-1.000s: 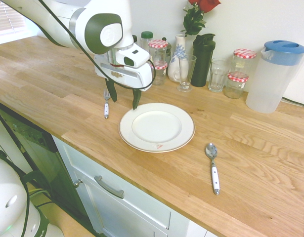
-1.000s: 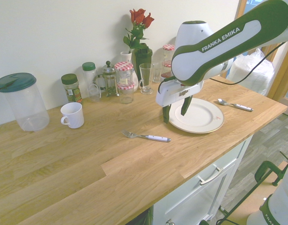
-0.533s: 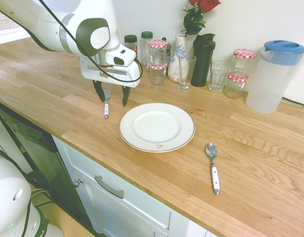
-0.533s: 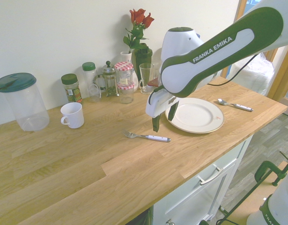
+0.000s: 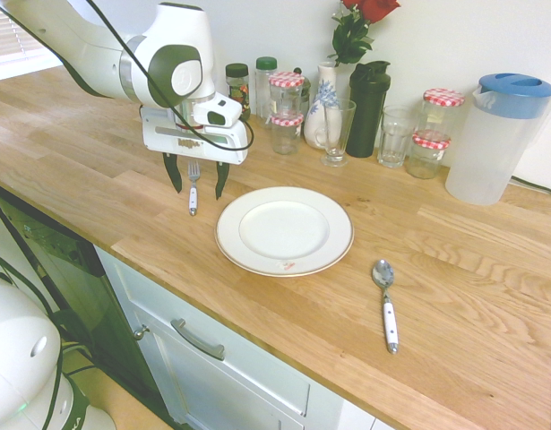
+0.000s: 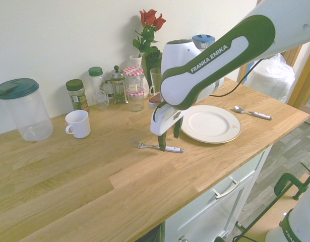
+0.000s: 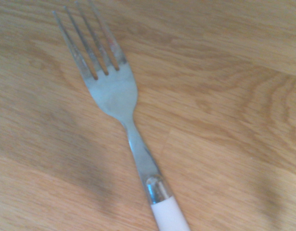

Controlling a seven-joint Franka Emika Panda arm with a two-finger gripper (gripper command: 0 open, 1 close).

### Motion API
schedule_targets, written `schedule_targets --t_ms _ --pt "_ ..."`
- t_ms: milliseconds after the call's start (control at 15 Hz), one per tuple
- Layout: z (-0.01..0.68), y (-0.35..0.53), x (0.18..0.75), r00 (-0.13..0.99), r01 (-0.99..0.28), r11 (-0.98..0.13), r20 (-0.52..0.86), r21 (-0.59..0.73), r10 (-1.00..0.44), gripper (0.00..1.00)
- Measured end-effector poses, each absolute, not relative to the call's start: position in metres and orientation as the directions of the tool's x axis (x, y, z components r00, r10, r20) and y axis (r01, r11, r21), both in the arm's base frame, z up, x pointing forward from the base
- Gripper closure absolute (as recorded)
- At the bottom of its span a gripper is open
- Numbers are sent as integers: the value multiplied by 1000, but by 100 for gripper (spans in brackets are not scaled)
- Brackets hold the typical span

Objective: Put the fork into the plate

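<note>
Claw: the gripper (image 5: pixel 198 194) is released, its two fingers spread and nothing held between them; it hangs above the worktop (image 5: pixel 123 193), over the fork.
Front edge: below it, the white cabinet (image 5: pixel 248 367) carries a curved metal handle (image 5: pixel 197 340).
Spoon: the white-handled spoon (image 5: pixel 385 305) lies near the worktop's front edge, toward the end with the blue-lidded pitcher, its bowl pointing toward the wall edge.
Plate: the round cream plate (image 5: pixel 284 231) sits between the spoon and the fork, inward from the front edge, its small reddish mark on the side facing that edge.
Fork: the fork (image 5: pixel 193 186) lies flat on the worktop beside the plate, well apart from the spoon; its silver tines point away from the front edge and its white handle toward it.
Mug: a white mug (image 6: pixel 78 124) stands toward the wall edge, further from the plate than the fork is.
Wall edge, pitcher end: the blue-lidded pitcher (image 5: pixel 495 139), jars with red-and-white lids (image 5: pixel 430 154), a glass tumbler (image 5: pixel 396 137) and a dark green shaker (image 5: pixel 367 109).
Wall edge, middle: a vase (image 5: pixel 322 112) of red roses (image 5: pixel 372 9) and a handled glass (image 5: pixel 338 133).
Wall edge, mug end: a cafetière (image 6: pixel 118 88), two green-lidded jars (image 6: pixel 76 96) and a teal-lidded container (image 6: pixel 29 113).
</note>
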State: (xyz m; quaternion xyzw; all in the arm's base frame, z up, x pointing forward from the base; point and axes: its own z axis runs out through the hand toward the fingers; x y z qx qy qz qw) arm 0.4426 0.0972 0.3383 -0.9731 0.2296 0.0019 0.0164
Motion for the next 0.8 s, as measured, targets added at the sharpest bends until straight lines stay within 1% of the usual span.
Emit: schedule_targets --t_ms 200,267,800 --pt "336 100 441 901 -433 -901 -34 -16 -432 0" --pt "335 101 440 902 -431 -902 -38 -13 -430 100" --pt "329 104 443 903 -427 -904 -50 -7 -426 100"
